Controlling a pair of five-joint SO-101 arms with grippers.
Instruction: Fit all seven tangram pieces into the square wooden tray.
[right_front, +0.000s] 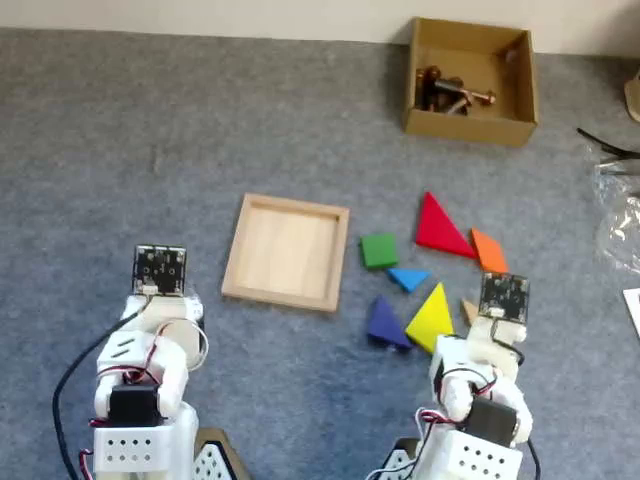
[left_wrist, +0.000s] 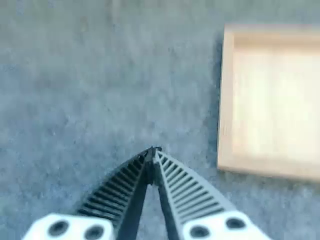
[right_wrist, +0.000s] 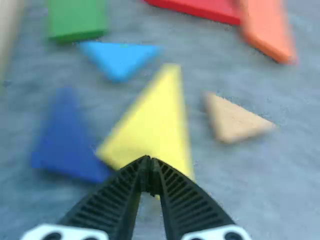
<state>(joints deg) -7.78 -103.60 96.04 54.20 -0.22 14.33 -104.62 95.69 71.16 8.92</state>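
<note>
Grey carpet (right_front: 120, 150); left end effector (left_wrist: 151, 152) near tray (left_wrist: 226, 100) edge, right end effector (right_wrist: 148, 165) over yellow triangle (right_wrist: 155, 125), both closed.

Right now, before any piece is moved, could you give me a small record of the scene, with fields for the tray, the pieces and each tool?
Tray: square wooden tray, no piece in it yet.
Pieces: seven, all loose on the carpet beside the tray: red triangle, orange piece, green square, light blue triangle, dark blue triangle, yellow triangle, wooden triangle.
Left tool: shut, above bare carpet near the tray.
Right tool: shut, above the yellow triangle's edge.
Other: cardboard box farther off, small things inside.
</note>
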